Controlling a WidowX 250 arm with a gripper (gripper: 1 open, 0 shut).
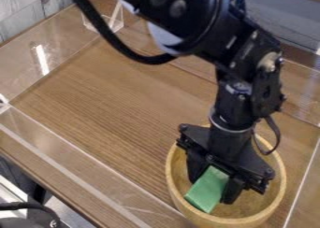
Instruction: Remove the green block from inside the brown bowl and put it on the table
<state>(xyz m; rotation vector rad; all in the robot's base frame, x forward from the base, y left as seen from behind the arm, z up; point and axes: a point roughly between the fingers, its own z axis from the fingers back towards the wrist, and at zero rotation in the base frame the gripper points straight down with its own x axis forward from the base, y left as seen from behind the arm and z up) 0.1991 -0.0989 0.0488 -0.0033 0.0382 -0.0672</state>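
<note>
The green block (209, 188) sits inside the brown bowl (188, 213), under the black gripper (225, 180), its jaws pinching the block. Left of the bowl in view spreads the wood-grain table (112, 96); beyond, clear plastic walls (295, 71) edge it, and pale wood planks show far behind.
</note>
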